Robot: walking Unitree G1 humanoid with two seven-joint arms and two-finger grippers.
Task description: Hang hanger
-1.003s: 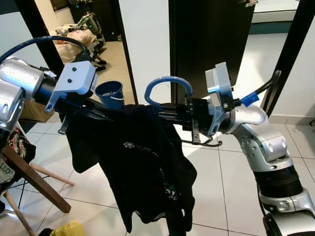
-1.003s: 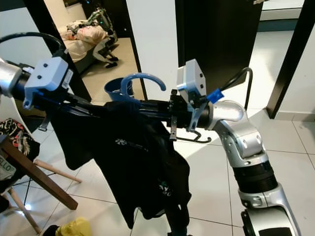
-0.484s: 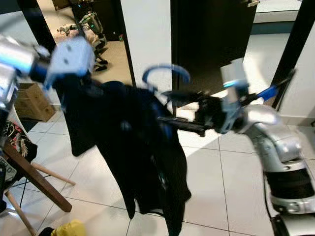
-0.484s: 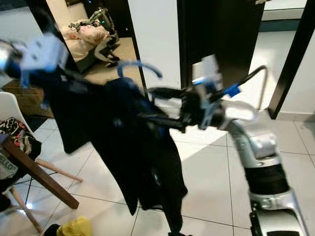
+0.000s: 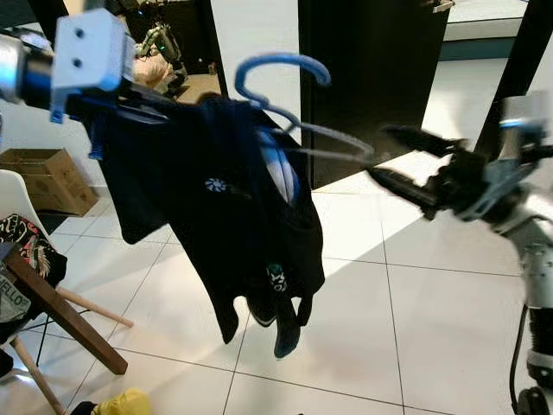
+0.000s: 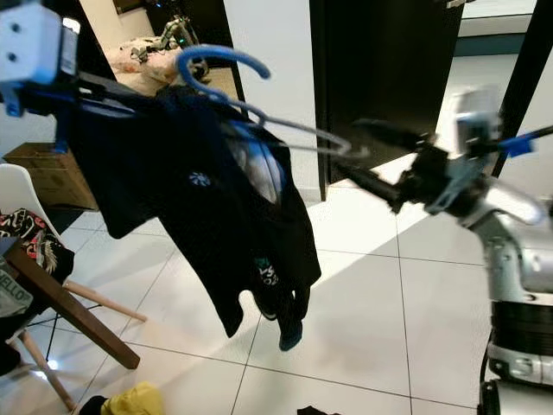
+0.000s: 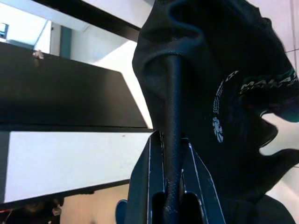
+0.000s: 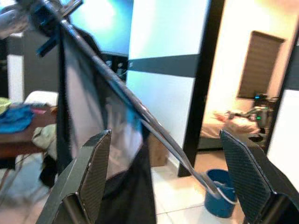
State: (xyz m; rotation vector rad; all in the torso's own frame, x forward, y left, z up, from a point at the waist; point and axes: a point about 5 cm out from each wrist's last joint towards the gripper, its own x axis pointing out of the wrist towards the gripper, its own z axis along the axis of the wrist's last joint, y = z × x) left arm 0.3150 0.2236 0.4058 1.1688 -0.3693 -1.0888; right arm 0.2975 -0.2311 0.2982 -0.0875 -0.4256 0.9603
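A black T-shirt (image 5: 233, 207) hangs on a hanger with a blue hook (image 5: 278, 66) that points up. My left gripper (image 5: 160, 102) is high at the left, shut on the cloth-covered arm of the hanger (image 7: 172, 116), and it alone carries the load. The hanger's bare far arm (image 5: 337, 143) slopes down toward my right gripper (image 5: 384, 156). That gripper is open, with its fingers (image 8: 91, 172) spread wide, and the hanger's end lies just off the tips without being held.
A dark door panel (image 5: 371, 69) stands behind the hanger beside a white wall strip. A wooden frame with clothes (image 5: 60, 311), a cardboard box (image 5: 43, 177) and a yellow item (image 5: 112, 405) lie at the lower left. A blue bucket (image 8: 219, 193) stands on the white tile floor (image 5: 415, 311).
My right gripper has let go of the hanger, opened and drawn back to the right. My left arm has lifted the hanger, so the shirt now hangs from it alone.
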